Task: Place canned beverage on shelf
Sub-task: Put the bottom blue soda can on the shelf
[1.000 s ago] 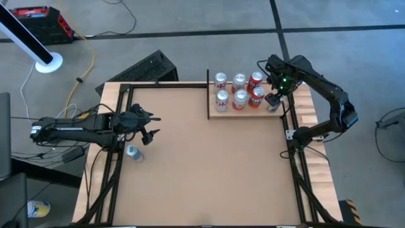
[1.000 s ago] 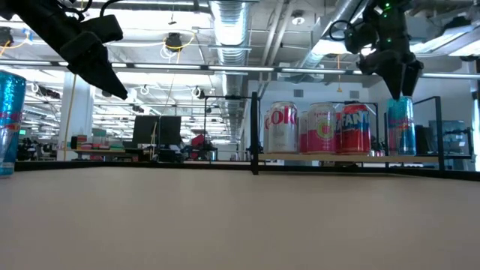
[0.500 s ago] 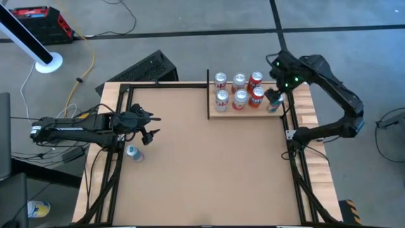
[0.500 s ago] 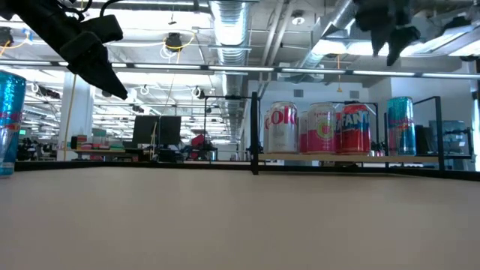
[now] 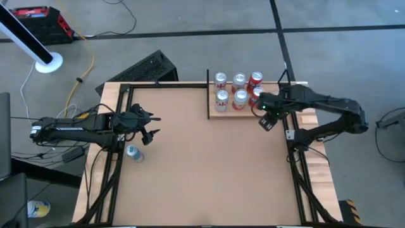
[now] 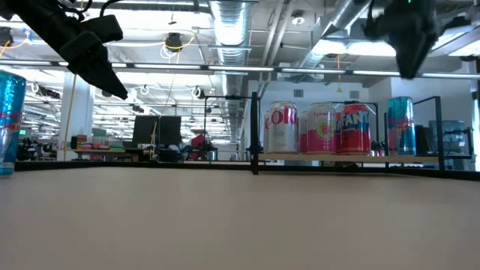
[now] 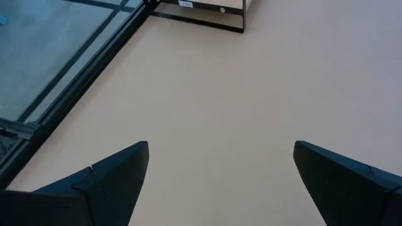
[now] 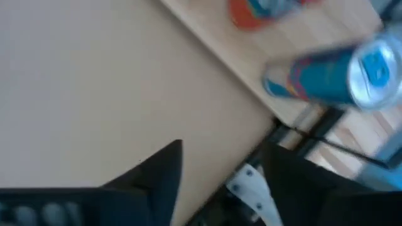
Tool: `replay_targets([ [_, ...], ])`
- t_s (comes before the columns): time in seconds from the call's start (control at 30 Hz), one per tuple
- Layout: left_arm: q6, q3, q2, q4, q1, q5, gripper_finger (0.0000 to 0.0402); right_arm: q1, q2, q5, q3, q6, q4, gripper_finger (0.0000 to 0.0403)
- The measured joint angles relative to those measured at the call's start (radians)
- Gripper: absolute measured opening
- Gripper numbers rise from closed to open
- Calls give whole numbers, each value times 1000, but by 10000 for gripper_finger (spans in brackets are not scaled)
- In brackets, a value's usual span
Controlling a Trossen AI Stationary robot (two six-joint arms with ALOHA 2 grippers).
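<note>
Blue can point(image 6: 400, 126) stands upright on the shelf point(image 5: 243, 111), at the shelf end far from the black post point(image 6: 255, 132), beside the silver and red cans point(image 5: 239, 90). In the right wrist view the blue can point(image 8: 333, 78) sits on pale plank, near the shelf edge. Placement looks done for this one.

Right pincer point(image 5: 266, 120) hangs just off the shelf's front corner, over the tabletop point(image 5: 202, 164); fingers partly apart, holding nothing. My read: it is in the retreat step after release.

A second blue can point(image 5: 132, 152) stands at the tabletop edge, well apart from the shelf, on the left arm's side. Left pincer point(image 5: 150, 125) hovers near it, spread wide, empty.

Next move, as I judge it: right pincer moves back toward the blue can's end of the shelf, left pincer stays still. Free space there looks tight, so aim carefully.

Materials: cans are thin glossy metal cylinders, slippery and easy to dent. Shelf is flat pale wood with thin black metal posts. Tabletop is matte brown board.
</note>
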Motion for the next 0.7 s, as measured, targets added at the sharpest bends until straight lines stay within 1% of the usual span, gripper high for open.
replay_targets([
  [0.1, 0, 0, 0, 0, 0, 0, 382, -74, 2, 4, -73, -28, 1, 164],
  [0.27, 0, 0, 0, 0, 0, -7, 382, -186, 5, 19, -122, -110, 3, 28],
  [0.3, 0, 0, 0, 0, 0, -7, 382, -204, 6, 33, -125, -123, 4, 18],
  [0.33, 0, 0, 0, 0, 0, -7, 382, -219, 6, 49, -125, -129, 4, 17],
  [0.43, 0, 0, 0, 0, 0, -7, 382, -264, 5, 60, -124, -150, 23, 23],
  [0.5, 0, 0, 0, 0, 0, -7, 382, -287, 5, 68, -124, -167, 38, 20],
  [0.63, 0, 0, 0, 0, 0, -7, 382, -322, 5, 123, -124, -197, 68, 15],
  [0.7, 0, 0, 0, 0, 0, -7, 382, -340, 5, 129, -124, -217, 73, 15],
])
